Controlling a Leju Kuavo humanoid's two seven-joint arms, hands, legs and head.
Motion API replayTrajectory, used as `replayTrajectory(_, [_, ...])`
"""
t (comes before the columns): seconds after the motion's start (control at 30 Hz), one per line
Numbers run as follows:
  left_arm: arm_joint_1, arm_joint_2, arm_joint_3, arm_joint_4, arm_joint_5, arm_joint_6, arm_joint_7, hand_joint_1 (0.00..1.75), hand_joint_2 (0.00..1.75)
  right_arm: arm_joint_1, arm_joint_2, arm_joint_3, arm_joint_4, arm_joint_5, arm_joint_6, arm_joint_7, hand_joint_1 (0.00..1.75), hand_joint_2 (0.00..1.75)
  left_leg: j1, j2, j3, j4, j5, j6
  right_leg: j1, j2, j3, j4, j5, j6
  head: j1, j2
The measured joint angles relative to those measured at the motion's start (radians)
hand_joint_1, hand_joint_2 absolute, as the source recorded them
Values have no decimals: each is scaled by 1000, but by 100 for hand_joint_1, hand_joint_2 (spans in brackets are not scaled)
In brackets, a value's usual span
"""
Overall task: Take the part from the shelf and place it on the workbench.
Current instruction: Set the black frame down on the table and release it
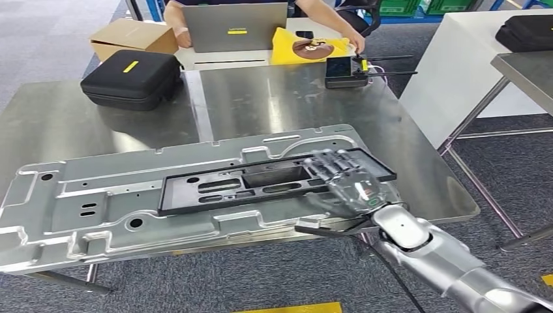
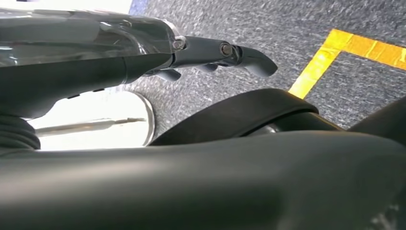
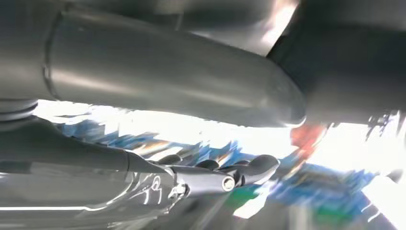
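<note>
The part (image 1: 117,195) is a long silver stamped plate carrying a black frame (image 1: 261,182). It lies flat on the steel workbench (image 1: 293,98), with its near edge hanging over the table's front. My right hand (image 1: 342,179) is moving over the part's right end, fingers stretched out flat across the black frame. In the right wrist view its fingers (image 3: 230,175) are straight, with a bright gap between them and the thumb (image 3: 167,72). My left hand (image 2: 220,52) hangs over the carpet, fingers extended and holding nothing.
A black case (image 1: 130,78) stands at the workbench's far left. Behind it are a cardboard box (image 1: 130,36), a laptop (image 1: 235,26) with a person (image 1: 326,13) seated at it, and a small black device (image 1: 345,70). A white table (image 1: 469,59) stands right. Yellow floor tape (image 1: 293,308) runs below.
</note>
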Motion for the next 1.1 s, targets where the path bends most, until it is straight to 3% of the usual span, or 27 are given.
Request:
replayTrajectory(0.2, [2,0,20,0,12,2,7,0,0,164,-36,-378,-323,18,-49,-52,0,0,0,-1,-1,0,-1,1,0,-1,-1,-1,-1,0,0,0])
replayTrajectory(0.4, [1,0,31,0,14,2,9,0,0,274,-63,-586,-506,14,-84,-93,0,0,0,-1,-1,0,-1,1,0,-1,-1,-1,-1,1,0,0])
replayTrajectory(0.77, [1,-1,43,0,24,10,13,0,0,338,-91,-710,-687,-17,-119,-119,0,0,0,0,-1,0,-1,1,0,-1,-1,-1,-1,1,0,0])
replayTrajectory(1.1, [-2,-1,44,0,21,14,9,0,0,181,-183,-736,-786,-134,-19,-153,0,0,-1,0,-1,0,-1,1,-1,0,0,-1,-1,1,0,0])
